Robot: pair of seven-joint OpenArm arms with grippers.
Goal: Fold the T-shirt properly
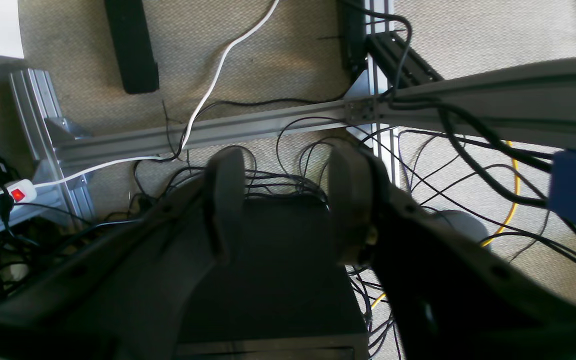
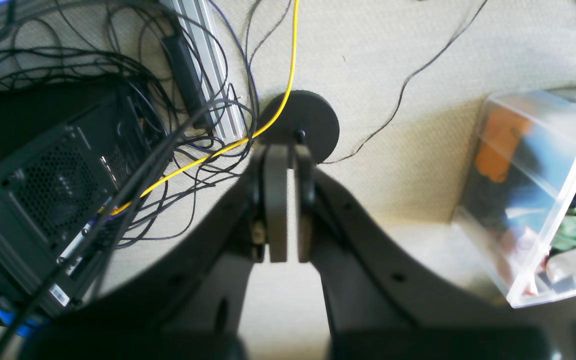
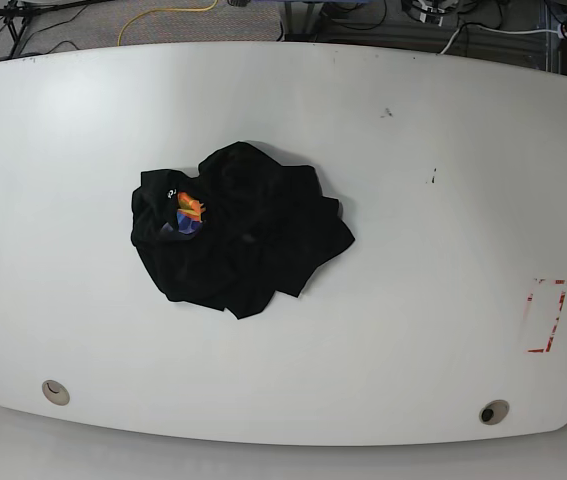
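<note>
Left hand (image 1: 288, 200) agape above cables (image 1: 288, 180), T-shirt (image 3: 235, 228) seemingly crumpled

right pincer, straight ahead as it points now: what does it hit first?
Most likely the black round disc on the carpet, just beyond the shut right pincer. Depth is unclear, and a yellow cable crosses the disc.

Left gripper (image 1: 288, 200) is seen with jaws parted, nothing held between them. Right gripper (image 2: 288, 200) is seen with jaws closed together, empty. Both are pointed floorward.
</note>
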